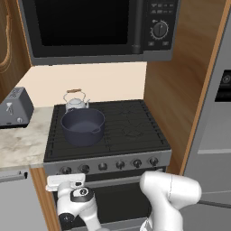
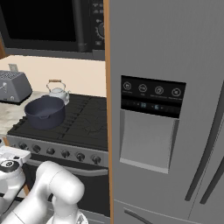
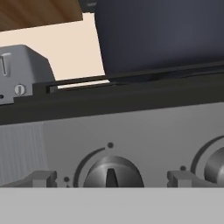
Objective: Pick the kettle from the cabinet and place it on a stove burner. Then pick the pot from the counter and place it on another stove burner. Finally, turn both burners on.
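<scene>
Open gripper [image 3: 111, 177] faces a stove knob [image 3: 113, 171]; toaster [image 1: 15, 107] left of stove, kettle [image 1: 76, 102] half hidden behind pot [image 1: 83, 126]

a black microwave [image 1: 97, 27] hangs over a cream backsplash [image 1: 108, 81]; a grey toaster [image 1: 14, 107] sits at left, a steel fridge [image 2: 170, 113] beside wood panelling [image 1: 173, 85].

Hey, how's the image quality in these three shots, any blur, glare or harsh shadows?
Left base view: flat, even rendered light, only soft shading inside the pot. Right base view: similar, with the refrigerator blocking the right half. Hand view: very close, so the knob and pot look soft-edged; no glare.
</scene>
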### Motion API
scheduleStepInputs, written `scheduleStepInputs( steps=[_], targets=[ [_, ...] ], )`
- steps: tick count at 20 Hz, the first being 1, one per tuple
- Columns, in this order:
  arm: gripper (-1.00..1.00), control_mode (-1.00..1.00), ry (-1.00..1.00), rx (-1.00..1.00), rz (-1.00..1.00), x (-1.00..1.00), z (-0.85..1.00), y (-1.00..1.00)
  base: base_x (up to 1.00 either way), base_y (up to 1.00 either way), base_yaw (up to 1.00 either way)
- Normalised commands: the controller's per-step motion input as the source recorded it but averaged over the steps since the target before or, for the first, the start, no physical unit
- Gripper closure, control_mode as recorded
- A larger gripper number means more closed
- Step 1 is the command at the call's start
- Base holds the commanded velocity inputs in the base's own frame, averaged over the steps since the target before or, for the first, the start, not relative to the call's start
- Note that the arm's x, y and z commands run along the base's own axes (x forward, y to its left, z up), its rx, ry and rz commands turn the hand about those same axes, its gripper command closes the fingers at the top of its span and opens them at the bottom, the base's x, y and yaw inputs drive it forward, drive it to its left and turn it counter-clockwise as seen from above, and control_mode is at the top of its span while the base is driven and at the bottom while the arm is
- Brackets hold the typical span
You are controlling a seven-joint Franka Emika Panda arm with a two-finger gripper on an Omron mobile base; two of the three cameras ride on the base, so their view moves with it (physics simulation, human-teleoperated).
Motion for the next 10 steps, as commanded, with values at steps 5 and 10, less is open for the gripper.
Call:
scheduleStepInputs(
  steps=[5, 10],
  targets=[
    [-1.00, -1.00, 0.00, 0.00, 0.00, 0.11, 0.00, 0.00, 0.00, 0.00, 0.00],
    [-1.00, -1.00, 0.00, 0.00, 0.00, 0.14, 0.00, 0.00, 0.00, 0.00, 0.00]
  ],
)
